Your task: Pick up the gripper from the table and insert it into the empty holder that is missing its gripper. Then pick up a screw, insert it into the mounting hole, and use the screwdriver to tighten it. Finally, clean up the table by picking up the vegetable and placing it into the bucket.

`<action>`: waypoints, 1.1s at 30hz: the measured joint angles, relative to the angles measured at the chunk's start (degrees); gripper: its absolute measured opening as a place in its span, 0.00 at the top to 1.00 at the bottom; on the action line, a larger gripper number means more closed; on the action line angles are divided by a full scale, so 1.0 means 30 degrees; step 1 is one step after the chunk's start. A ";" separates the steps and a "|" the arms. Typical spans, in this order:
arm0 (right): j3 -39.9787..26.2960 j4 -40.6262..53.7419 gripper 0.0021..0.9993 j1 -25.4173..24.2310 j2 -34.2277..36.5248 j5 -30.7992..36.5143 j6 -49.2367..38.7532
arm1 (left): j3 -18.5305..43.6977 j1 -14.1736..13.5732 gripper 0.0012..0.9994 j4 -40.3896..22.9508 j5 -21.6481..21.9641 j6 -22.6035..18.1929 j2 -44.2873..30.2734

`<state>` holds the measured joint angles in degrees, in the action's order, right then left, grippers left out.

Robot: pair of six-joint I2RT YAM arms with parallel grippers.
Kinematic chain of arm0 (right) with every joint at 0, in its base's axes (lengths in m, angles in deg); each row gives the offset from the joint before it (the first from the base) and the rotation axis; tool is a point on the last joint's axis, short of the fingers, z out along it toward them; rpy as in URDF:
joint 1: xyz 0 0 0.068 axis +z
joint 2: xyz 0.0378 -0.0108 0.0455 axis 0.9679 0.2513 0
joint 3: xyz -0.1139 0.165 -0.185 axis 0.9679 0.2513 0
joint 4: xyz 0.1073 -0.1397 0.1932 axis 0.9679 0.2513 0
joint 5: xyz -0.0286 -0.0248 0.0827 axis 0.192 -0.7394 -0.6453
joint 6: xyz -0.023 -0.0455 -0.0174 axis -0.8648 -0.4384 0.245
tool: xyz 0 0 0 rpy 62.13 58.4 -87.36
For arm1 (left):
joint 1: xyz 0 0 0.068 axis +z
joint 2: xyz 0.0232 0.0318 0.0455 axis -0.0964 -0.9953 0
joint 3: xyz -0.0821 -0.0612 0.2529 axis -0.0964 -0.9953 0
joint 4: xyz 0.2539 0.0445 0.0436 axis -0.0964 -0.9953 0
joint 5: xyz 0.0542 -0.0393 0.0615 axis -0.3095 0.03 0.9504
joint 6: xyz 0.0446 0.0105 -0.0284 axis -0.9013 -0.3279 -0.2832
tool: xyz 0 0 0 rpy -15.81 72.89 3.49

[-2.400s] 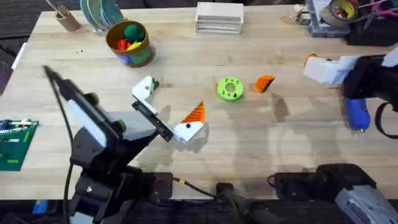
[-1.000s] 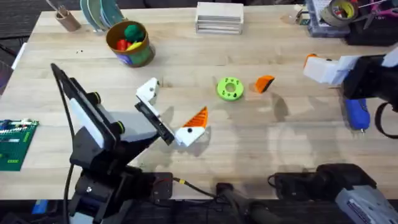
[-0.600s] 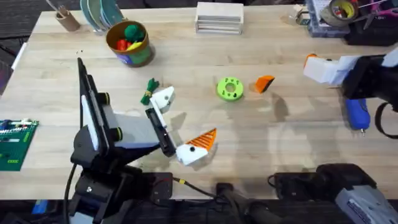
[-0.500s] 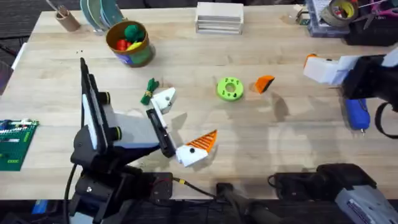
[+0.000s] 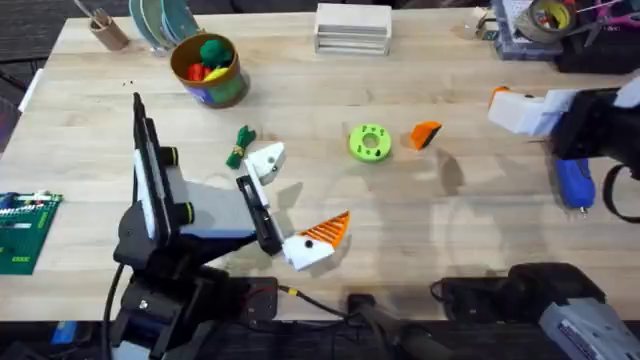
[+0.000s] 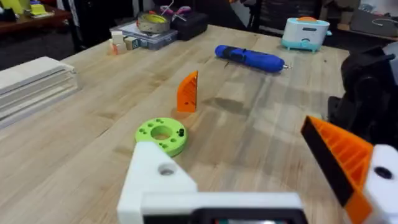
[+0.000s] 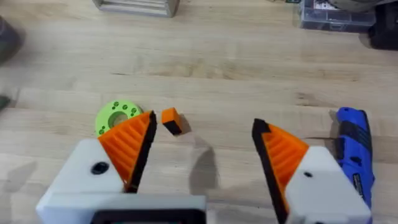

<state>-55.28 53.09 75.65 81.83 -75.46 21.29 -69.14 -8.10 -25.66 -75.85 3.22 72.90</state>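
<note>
Right gripper [image 7: 202, 155] open, empty; orange wedge [image 7: 171, 121] lies just ahead between its 2 pads. Descend straight, pinch wedge's flat sides. Left gripper [image 5: 288, 200] open, empty.

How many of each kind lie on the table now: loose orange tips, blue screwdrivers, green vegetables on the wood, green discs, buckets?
Loose orange tip: 1
Blue screwdriver: 1
Green vegetable on the wood: 1
Green disc: 1
Bucket: 1
Total: 5
</note>
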 joint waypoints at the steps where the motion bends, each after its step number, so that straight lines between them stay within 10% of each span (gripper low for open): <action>1: 0.0000 0.0000 0.01 0.0000 0.0000 0.0000 -0.0002 | 0.0000 0.0000 0.01 0.0000 0.0000 0.0007 -0.0002; 20: -0.0007 -0.0027 0.01 0.0007 0.0217 -0.0913 0.0405 | 0.0000 0.0000 0.01 0.0000 -0.0005 0.0056 -0.0004; 33: -0.0029 0.0022 0.01 0.2646 0.4576 -0.2723 -0.2694 | 0.0000 0.0000 0.01 -0.0002 0.0000 0.0058 -0.0004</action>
<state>-55.37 53.15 83.59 95.56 -83.63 13.21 -69.14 -8.10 -25.66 -75.85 3.40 72.89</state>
